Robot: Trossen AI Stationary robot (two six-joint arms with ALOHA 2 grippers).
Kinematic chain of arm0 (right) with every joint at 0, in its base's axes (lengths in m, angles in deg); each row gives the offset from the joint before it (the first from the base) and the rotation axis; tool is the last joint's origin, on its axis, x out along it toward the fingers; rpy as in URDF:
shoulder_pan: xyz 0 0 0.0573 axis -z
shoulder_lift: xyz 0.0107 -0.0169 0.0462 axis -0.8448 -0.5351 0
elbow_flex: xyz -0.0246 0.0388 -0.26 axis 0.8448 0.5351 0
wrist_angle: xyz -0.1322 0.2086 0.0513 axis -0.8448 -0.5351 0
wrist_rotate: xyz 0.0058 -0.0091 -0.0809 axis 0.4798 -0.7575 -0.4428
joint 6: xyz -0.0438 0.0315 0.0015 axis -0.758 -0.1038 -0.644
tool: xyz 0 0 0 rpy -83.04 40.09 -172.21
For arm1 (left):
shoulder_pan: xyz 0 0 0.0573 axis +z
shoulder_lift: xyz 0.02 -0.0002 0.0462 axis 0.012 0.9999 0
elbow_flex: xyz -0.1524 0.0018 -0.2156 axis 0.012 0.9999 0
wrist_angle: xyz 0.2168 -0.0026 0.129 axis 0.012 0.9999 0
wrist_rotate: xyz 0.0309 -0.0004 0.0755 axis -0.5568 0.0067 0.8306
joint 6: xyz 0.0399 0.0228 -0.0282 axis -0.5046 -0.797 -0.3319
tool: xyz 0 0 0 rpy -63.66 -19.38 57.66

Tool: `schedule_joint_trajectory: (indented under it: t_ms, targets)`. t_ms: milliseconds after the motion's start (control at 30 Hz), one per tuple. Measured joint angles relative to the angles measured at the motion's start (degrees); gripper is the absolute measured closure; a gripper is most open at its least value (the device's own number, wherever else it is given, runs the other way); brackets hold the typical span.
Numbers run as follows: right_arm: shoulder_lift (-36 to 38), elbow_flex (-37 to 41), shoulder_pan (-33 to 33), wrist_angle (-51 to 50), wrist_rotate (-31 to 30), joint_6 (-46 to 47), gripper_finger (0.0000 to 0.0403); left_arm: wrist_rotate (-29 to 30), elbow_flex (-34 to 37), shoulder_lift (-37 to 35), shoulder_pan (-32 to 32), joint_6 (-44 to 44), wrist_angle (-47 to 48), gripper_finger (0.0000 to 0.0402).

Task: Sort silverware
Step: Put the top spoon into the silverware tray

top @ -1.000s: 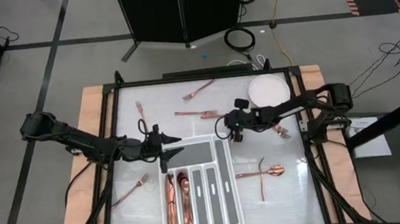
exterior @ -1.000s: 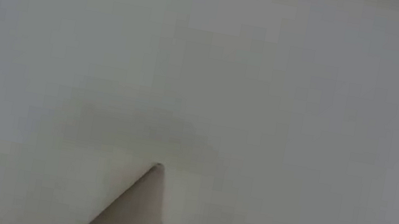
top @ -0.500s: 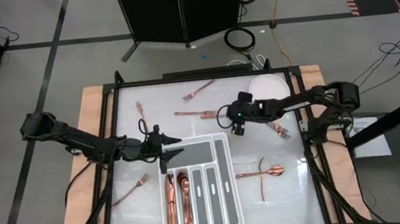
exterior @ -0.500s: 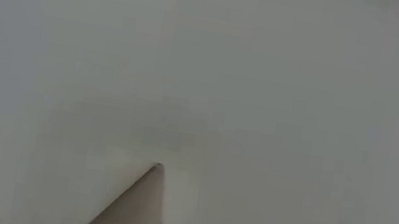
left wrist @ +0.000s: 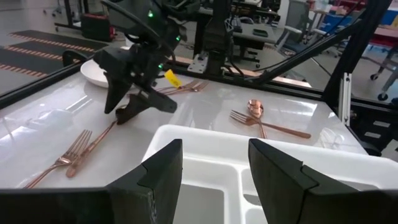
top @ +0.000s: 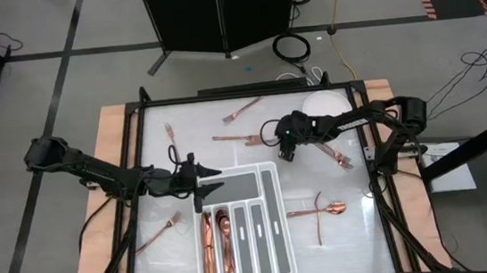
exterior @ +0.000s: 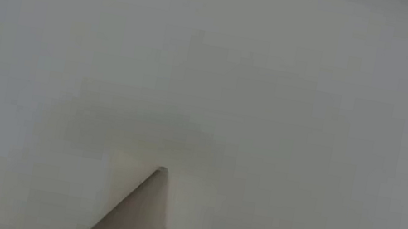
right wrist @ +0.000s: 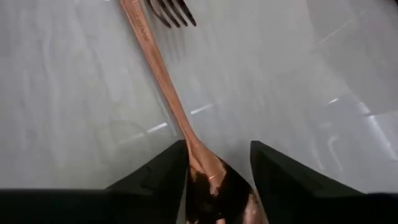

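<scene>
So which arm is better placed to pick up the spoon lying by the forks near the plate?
Right. Its gripper is open directly over the spoon, fingers either side of its bowl. The left gripper hovers over the tray, farther off.

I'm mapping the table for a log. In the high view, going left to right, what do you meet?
Fork near the left edge → left tool, above the white tray's corner → white tray → right tool → crossed fork and spoon → white plate.
</scene>
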Motion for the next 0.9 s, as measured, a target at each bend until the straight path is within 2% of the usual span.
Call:
schedule_joint_trajectory:
  t_ms: [100, 267, 400, 633, 733, 900]
  targets:
    - [0.74, 0.00, 0.20, -2.00, 1.11, 1.09, 0.0274, 0.00, 0.00, -0.01, 0.00, 0.00, -0.08, 0.0217]
    - [1.89, -0.04, 0.31, -4.49, 0.87, 1.49, 0.0372, 0.00, 0.00, 0.00, 0.00, 0.00, -0.16, 0.0217]
    - [3.98, 0.08, -0.23, -7.77, 0.79, 3.26, 0.0375, 0.00, 0.00, -0.01, -0.02, 0.79, -0.21, 0.0217]
    - [13.32, 1.06, -2.54, -18.72, 4.65, 7.89, 0.0382, -0.10, 0.00, -0.01, -0.01, 1.25, -0.13, 0.0217]
    - [17.13, 0.83, -4.03, -19.66, 4.36, 9.17, 0.0400, -0.11, 0.00, 0.01, 0.00, 1.29, -0.10, 0.0217]
    - [21.50, 0.79, -6.41, -19.29, 3.34, 9.84, 0.0401, -0.13, 0.02, -0.01, 0.00, 1.27, -0.03, 0.0217]
